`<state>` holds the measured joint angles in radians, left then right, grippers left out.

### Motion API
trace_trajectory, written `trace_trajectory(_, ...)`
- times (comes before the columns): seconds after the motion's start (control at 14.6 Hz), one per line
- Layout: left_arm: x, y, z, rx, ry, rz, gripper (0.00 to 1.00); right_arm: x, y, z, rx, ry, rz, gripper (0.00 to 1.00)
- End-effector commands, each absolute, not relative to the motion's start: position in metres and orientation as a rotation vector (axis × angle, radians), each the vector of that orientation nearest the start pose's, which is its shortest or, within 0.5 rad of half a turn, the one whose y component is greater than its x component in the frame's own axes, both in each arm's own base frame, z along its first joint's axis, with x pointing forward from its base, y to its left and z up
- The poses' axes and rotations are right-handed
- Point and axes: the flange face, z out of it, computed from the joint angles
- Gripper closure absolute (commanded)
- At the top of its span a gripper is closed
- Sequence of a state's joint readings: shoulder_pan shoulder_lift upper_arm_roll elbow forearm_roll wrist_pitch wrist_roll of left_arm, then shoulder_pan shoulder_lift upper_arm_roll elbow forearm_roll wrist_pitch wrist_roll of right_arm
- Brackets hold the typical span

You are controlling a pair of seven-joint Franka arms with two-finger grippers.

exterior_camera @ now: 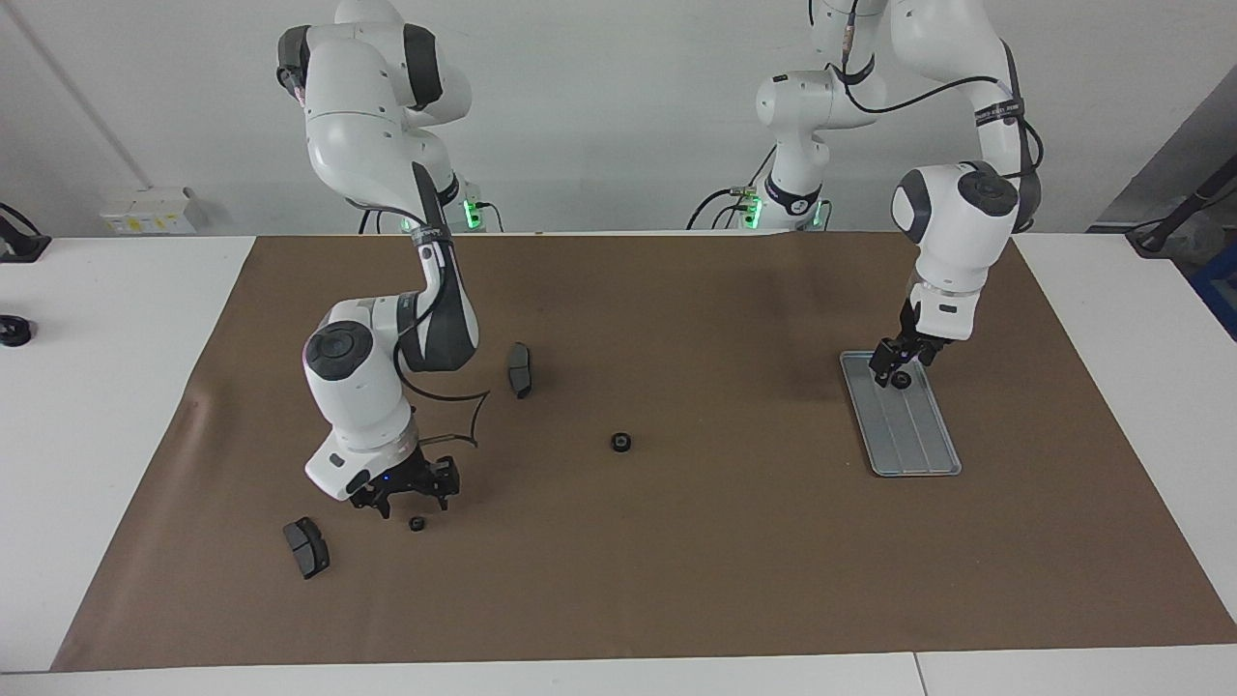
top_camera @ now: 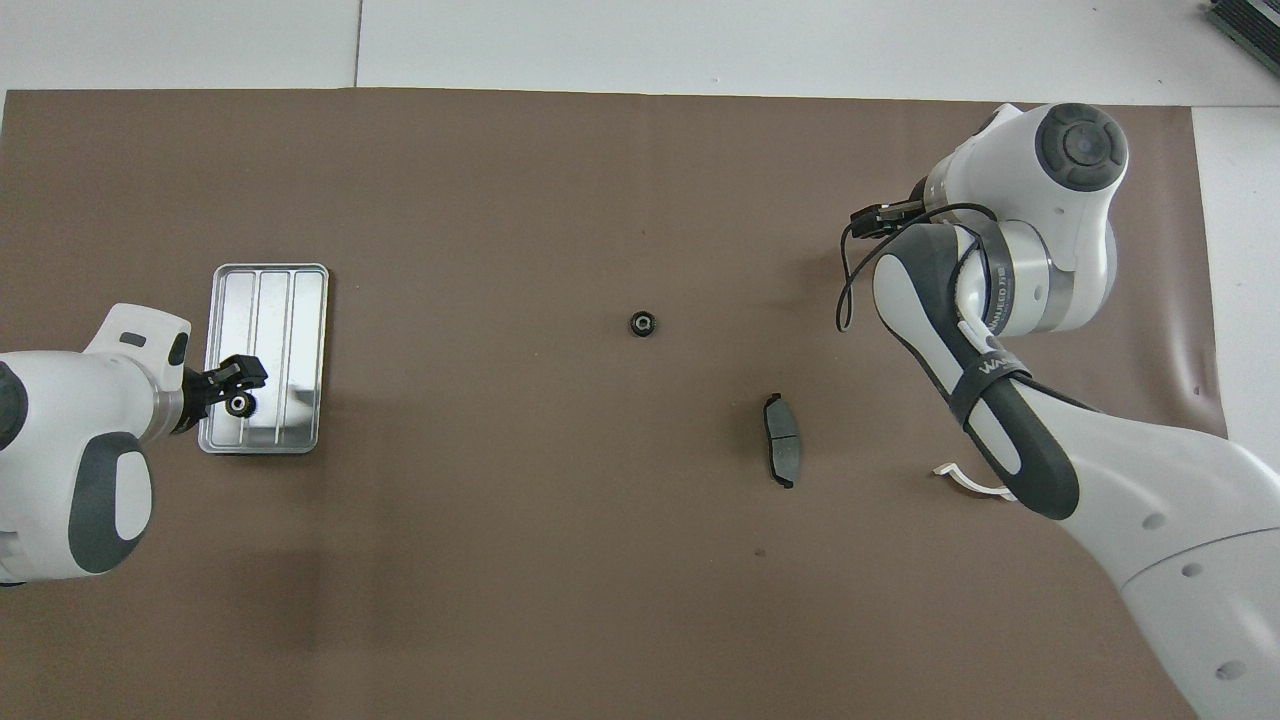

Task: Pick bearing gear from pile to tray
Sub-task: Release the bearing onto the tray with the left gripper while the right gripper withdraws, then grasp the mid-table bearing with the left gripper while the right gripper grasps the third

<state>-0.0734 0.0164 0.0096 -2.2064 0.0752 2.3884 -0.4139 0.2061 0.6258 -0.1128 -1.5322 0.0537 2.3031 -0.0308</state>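
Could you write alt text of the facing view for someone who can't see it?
The left gripper hangs open over a silver tray with a small black gear in it. The right gripper is low over another gear beside a brake pad.

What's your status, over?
Left gripper open over tray, gear dropped in. Right gripper over another gear. Path unobstructed.
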Motion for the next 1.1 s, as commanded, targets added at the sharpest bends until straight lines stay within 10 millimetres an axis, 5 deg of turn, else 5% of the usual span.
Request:
trace_trajectory(0.0, 0.567, -0.086, 0.402, -3.083, -0.191, -0.299, 0.0, 0.722, 0.078, 0.3, -3.154, -0.221, -0.259, 0.49)
trace_trajectory(0.48, 0.565, -0.232, 0.404, -3.11, 0.183, -0.348, 0.0, 0.723, 0.079, 0.296, -3.149, -0.221, -0.283, 0.51)
trace_trajectory(0.82, 0.585, -0.339, 0.389, -3.131, 0.148, -0.313, 0.0, 0.72, 0.076, 0.289, -3.149, -0.212, -0.271, 0.52)
trace_trajectory(1.03, 0.588, -0.38, 0.381, -3.133, 0.131, -0.291, 0.05, 0.717, 0.073, 0.282, -3.149, -0.206, -0.281, 0.52)
